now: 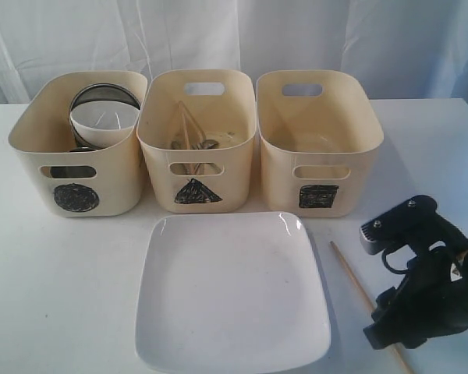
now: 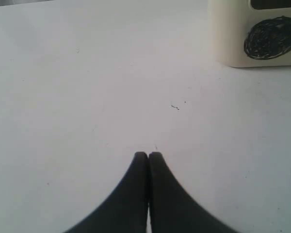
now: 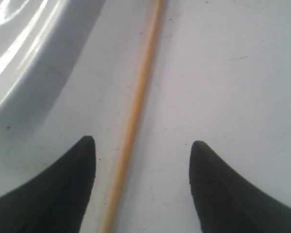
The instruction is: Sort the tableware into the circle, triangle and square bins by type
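My right end effector [image 3: 143,143] is nearest, low over the near right of the bench [image 1: 62,296]. Its fingers are spread wide, and a single wooden chopstick [image 3: 138,97] lies flat between them, touched by neither. The stick is slim, straight and pale tan with a smooth finish. It runs from the near right toward the far left, just right of the large square white plate [image 1: 232,292] and apart from its edge. I judge it very light and stiff, but awkward: it sits so flat on the bench that my fingertips must come almost down to the surface, and a pinch that is not square could roll it or flick one end up. I would close across it near the middle of its length so that it hangs level. The plate looks glossy, rigid and breakable, with a shallow raised rim as the only place to grip. The triangle bin [image 1: 160,167], in the middle of the far row, already holds what look like chopsticks and cutlery, so I judge the stick belongs there. My left end effector [image 2: 148,155] is pressed together, empty, over bare bench near the circle bin [image 2: 228,39].
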